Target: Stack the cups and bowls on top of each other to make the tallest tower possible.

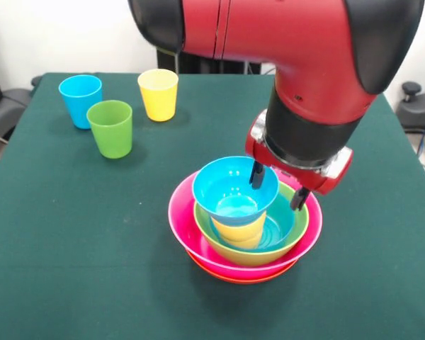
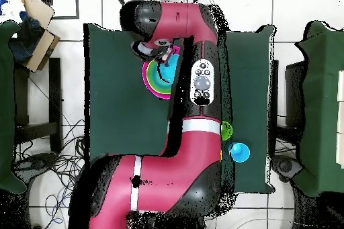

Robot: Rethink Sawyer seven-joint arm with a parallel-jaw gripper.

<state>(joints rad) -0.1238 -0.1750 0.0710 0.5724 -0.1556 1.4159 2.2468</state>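
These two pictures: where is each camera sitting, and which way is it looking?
Front view: sits across the table, facing the robot; the red arm comes down from above, its gripper at the small blue bowl atop the stack.
Overhead view: looks straight down; the arm rises from the bottom and covers much of the green table.
Both show the pink bowl, the light blue cup and the green cup.
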